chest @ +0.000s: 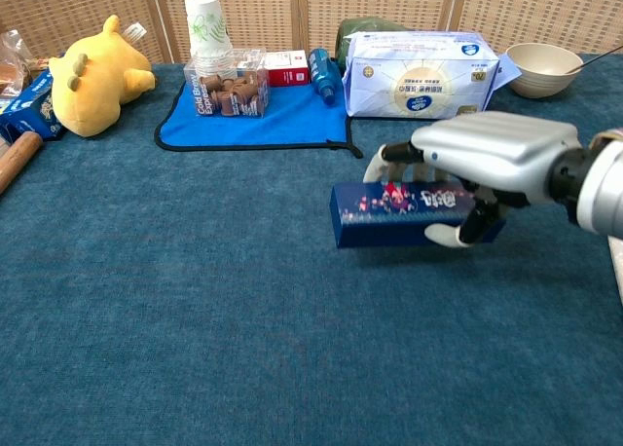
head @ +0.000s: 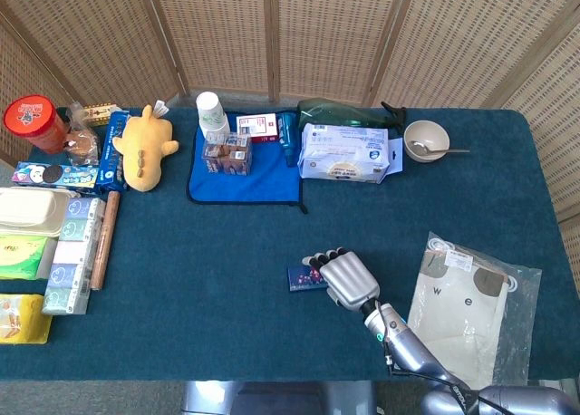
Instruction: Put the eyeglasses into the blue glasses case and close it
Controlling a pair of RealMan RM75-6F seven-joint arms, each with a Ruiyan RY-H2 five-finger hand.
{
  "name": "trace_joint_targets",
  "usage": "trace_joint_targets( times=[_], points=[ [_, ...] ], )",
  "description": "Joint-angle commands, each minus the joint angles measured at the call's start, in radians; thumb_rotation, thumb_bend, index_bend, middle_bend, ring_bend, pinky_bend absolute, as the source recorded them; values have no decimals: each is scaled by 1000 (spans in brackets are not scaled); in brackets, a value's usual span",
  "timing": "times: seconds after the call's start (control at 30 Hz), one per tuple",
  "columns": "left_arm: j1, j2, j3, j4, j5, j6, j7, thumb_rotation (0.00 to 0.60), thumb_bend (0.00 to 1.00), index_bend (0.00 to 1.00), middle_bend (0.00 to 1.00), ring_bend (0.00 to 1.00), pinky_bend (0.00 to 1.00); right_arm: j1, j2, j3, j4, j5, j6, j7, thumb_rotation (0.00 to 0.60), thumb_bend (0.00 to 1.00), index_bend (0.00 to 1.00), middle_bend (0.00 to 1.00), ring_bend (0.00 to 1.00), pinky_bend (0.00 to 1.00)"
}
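The blue glasses case (chest: 394,212) is a long closed box with a printed lid. My right hand (chest: 487,154) grips it from above and holds it level, clear of the teal table (chest: 195,300). From the head camera the case (head: 303,279) sticks out to the left of the right hand (head: 348,281), near the table's front middle. No eyeglasses show in either view. My left hand is out of sight.
A plastic bag with white cloth (head: 467,306) lies right of the hand. At the back stand a blue mat (head: 245,175) with a cup and small boxes, a tissue pack (head: 344,152) and a bowl (head: 426,140). A yellow plush (head: 143,148), rolling pin (head: 104,238) and packets fill the left.
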State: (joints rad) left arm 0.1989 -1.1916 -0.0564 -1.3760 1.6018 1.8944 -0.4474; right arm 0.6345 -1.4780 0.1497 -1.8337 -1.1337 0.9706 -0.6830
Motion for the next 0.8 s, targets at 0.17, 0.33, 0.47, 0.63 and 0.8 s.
trace_joint_targets(
  times=[0.17, 0.33, 0.47, 0.63, 0.8],
  points=[
    [-10, 2, -1, -21, 1, -13, 22, 600, 295, 186, 116, 0, 0, 53, -22, 33, 87, 70, -29, 18, 600, 357, 439, 419, 361, 380],
    [-14, 5, 3, -30, 0, -25, 37, 600, 295, 186, 116, 0, 0, 84, -54, 35, 158, 103, -48, 37, 600, 356, 407, 409, 344, 366],
    [-14, 9, 4, -38, -2, -29, 42, 600, 295, 186, 116, 0, 0, 99, -67, 23, 186, 115, -47, 32, 600, 358, 283, 322, 232, 302],
    [-18, 15, 8, -56, 0, -40, 52, 600, 295, 185, 116, 0, 0, 97, -56, 10, 169, 89, -17, 46, 600, 363, 26, 124, 42, 200],
    [-25, 18, 14, -79, 5, -55, 72, 600, 295, 182, 107, 0, 0, 86, -13, 1, 117, 75, 12, 60, 600, 368, 0, 91, 14, 181]
  ],
)
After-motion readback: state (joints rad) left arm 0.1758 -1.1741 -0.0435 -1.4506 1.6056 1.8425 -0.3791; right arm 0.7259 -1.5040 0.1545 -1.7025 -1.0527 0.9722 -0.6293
